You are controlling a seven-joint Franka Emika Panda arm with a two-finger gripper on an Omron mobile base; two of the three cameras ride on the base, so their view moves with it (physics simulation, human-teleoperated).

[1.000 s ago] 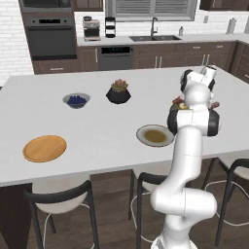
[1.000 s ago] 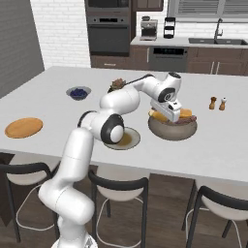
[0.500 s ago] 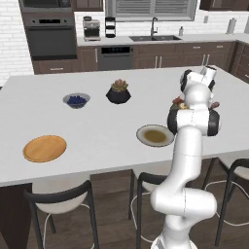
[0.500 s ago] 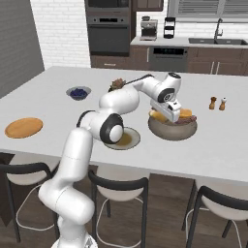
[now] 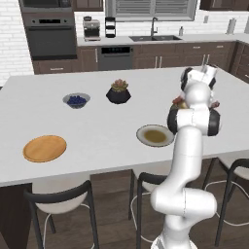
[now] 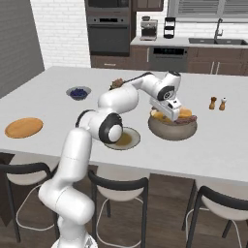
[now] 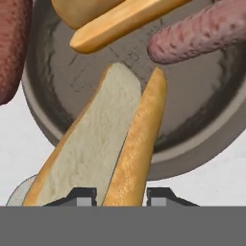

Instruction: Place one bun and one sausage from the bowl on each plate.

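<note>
Claw (image 7: 117, 194) sits low over the big bowl (image 6: 173, 130), tips at the bottom of the hand view. One half of a split bun (image 7: 137, 144) runs up from between the two finger tips (image 7: 81, 196); tips stand on either side of that golden half, closed in against it. Reads as a grip on the bun, contact itself hidden at the frame edge.

Bowl contents, as seen from the claw:
- gripped bun, opened, pale crumb side facing up, lying across the near rim
- second bun (image 7: 113, 17) at the far side, beyond the claw
- one sausage (image 7: 202, 31) far right, lying on the bowl wall
- second sausage (image 7: 12, 45) far left, at the rim

In the right base view the claw (image 6: 170, 110) is at the near-left rim of the bowl, buns and sausages heaped inside.

Grey plate (image 6: 133, 140) with brown centre: just left of the claw and nearer the counter edge, beside the bowl. Nothing on it. A sliver of its rim shows at lower left of the hand view.

Wooden plate (image 5: 44, 148): well apart, far left of the claw, bare.

Small bowl of berries (image 5: 76, 100) and black plant pot (image 5: 118, 93): left of the claw, toward the far side.
</note>
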